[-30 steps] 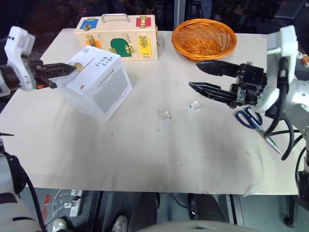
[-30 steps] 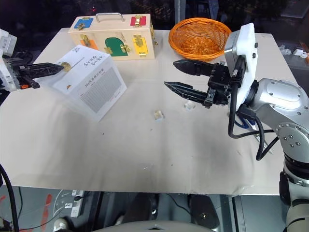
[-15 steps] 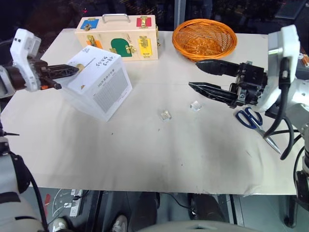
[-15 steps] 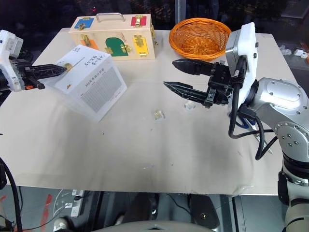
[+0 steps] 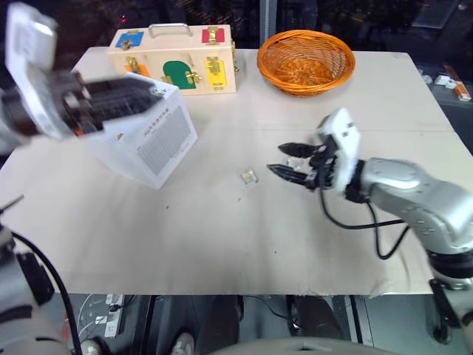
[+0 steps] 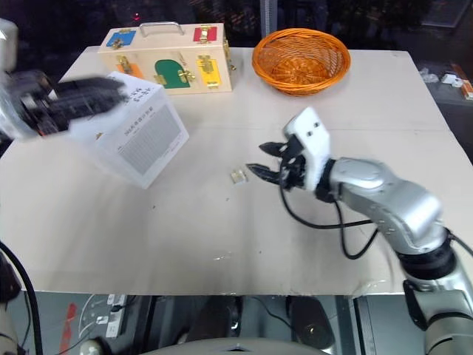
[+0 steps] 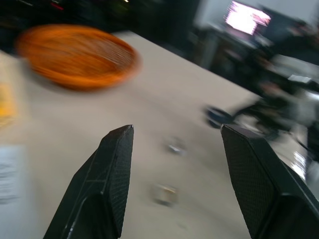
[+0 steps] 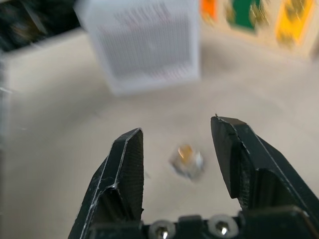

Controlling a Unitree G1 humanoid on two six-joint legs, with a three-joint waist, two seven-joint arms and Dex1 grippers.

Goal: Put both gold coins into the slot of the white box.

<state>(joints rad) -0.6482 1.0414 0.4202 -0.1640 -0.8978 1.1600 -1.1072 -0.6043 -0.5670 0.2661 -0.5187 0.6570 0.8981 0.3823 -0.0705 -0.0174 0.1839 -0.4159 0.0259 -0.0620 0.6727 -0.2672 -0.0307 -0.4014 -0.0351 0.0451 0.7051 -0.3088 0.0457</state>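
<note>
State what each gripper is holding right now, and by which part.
Nothing is held. The left gripper has its jaws apart with only table between them, up by the white box. The right gripper is open too, lined up on a small clear block on the table.

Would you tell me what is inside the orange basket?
The orange basket shows only its woven inner wall and floor, apparently empty; its near rim hides a strip of the floor.

A matt white cardboard box sits on a smooth, pale table. Beyond it — a woven orange wicker basket and a light wooden case with shiny metal latches.
</note>
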